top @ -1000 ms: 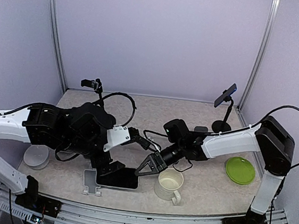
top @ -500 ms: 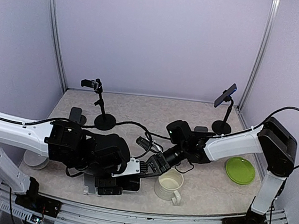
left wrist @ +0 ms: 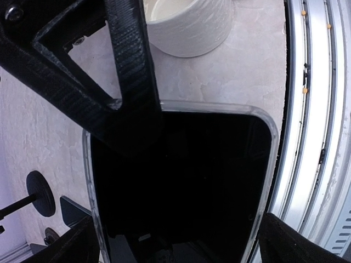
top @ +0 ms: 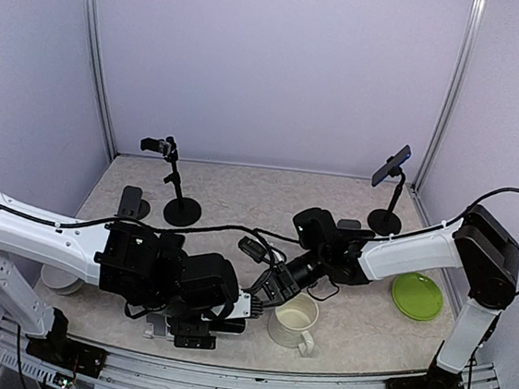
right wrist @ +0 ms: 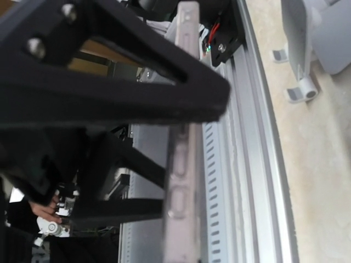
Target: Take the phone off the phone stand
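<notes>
Lying across phone [left wrist: 181, 186], right tool [top: 264, 293] finger [left wrist: 137, 82], mug [top: 294, 321] beside.

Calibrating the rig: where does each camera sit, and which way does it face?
Top external: above and behind the bases, facing down on the table; both arms show.
Left wrist: above the phone, facing its screen; black fingers show.
Right wrist: low, along the phone's edge toward the rail; both fingers show.
Shared: both wrist views hold the phone.

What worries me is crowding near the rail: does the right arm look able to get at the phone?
Probably yes: the right end effector has a finger lying across the phone, though the left arm crowds it from above.
</notes>
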